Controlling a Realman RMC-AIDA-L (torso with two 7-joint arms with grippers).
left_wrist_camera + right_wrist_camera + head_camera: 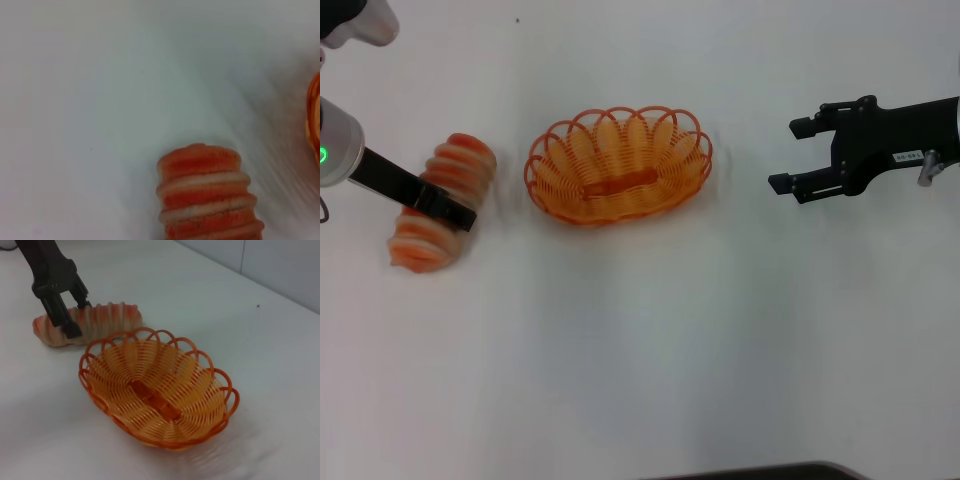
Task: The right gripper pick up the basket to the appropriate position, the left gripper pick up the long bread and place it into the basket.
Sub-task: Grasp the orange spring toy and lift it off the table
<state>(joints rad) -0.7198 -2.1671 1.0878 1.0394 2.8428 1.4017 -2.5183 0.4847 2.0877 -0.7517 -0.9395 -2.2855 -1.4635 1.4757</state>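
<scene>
A long bread [442, 203], cream with orange-red ridges, lies on the white worktop [650, 360] near its left edge, and the left gripper [445, 203] straddles its middle with fingers down either side, still wide open and not yet lifting. Just beside it toward the centre sits the empty orange basket [618, 166], already placed. The right gripper [798, 155] hovers wide open near the right edge, holding nothing; the next move is likely to lift the loaf and carry it over the basket.

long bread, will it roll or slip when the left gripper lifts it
The long bread looks rounded, so it may roll if nudged. Its ridged stripes probably help the left gripper hold it. The fingers straddle it near mid-length, so it should lift fairly level.
</scene>
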